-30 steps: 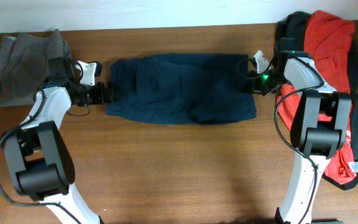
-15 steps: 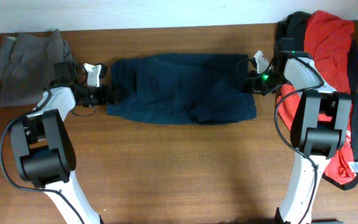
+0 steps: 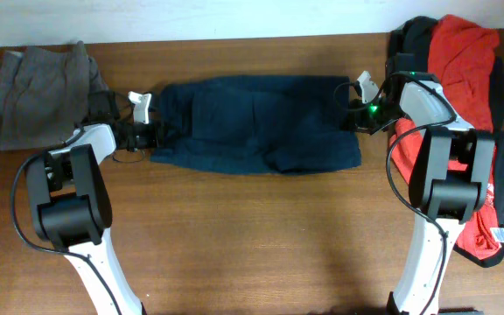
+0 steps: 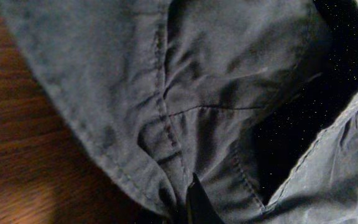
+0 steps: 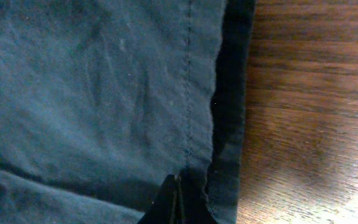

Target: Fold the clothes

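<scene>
The navy shorts (image 3: 256,136) lie as a wide, creased rectangle of matte woven cloth on the grained wooden table (image 3: 252,236). At their left end the left gripper (image 3: 154,133) is pinched closed on a puckered seam. At their right end the right gripper (image 3: 352,114) clamps the stitched hem. Folded grey shorts (image 3: 38,96) lie beyond the left end.

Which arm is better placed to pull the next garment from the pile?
Right, likely: the pile lies beside it, though the right tool is shut on the shorts. The left tool grips their far end.
</scene>
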Robot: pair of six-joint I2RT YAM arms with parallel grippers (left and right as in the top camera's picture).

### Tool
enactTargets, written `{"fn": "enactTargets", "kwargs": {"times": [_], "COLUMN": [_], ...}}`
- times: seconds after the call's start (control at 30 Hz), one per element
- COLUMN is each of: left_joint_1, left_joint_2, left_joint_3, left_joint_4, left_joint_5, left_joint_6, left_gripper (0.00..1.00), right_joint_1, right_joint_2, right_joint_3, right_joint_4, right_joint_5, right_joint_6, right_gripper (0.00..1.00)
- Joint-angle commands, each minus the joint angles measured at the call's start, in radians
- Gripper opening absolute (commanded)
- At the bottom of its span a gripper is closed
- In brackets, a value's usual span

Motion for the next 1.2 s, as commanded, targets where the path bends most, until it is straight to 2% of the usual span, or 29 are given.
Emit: {"fn": "enactTargets", "kwargs": {"times": [0.0,0.23,0.57,0.67,0.87,1.17], "left_joint_1": [0.045,0.135,0.085,0.034,-0.111,-0.356], "left_joint_2": [0.026,-0.078,-0.267,-0.332,-0.431,-0.460], "left_joint_3": [-0.018,-0.018,-0.018,-0.018,-0.018,-0.010], "left_joint_4": [-0.023,-0.137,-0.203,-0.203,-0.203,-0.124], "left_joint_5": [-0.023,-0.059,-0.178,-0.190,-0.302,-0.347], "left_joint_6": [-0.037,0.019,0.029,0.029,0.028,-0.003], "left_gripper": [0.01,0.01,0.01,0.01,0.01,0.01], "right_joint_1": [0.016,0.098,0.164,0.167,0.167,0.167], "right_joint_2": [0.045,0.045,0.045,0.045,0.045,0.045], "right_joint_3": [-0.031,-0.031,-0.031,-0.031,-0.031,-0.031], "right_joint_4": [-0.025,-0.029,0.019,0.026,0.026,0.021], "right_joint_5": [0.042,0.020,0.024,0.024,0.024,0.024], "right_joint_6": [-0.008,0.000,0.046,0.046,0.046,0.045], "right_gripper": [0.04,0.04,0.04,0.04,0.04,0.04]}}
